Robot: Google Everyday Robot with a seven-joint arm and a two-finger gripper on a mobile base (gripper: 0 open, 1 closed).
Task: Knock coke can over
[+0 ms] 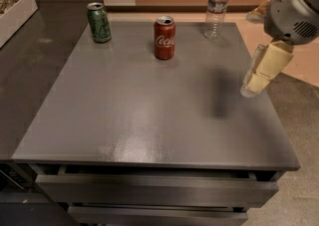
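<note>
The coke can [164,38], red with white script and a silver top, stands upright on the far middle of the grey table [149,110]. My gripper [251,88] hangs from the grey arm at the right edge of the table, its cream fingers pointing down. It is well to the right of the can and nearer to me, not touching anything. It holds nothing.
A green can [99,22] stands upright at the far left of the table. A clear plastic bottle [217,7] stands at the far right. A white box [17,11] sits on the dark counter to the left. Drawer fronts [154,190] are below the table's near edge.
</note>
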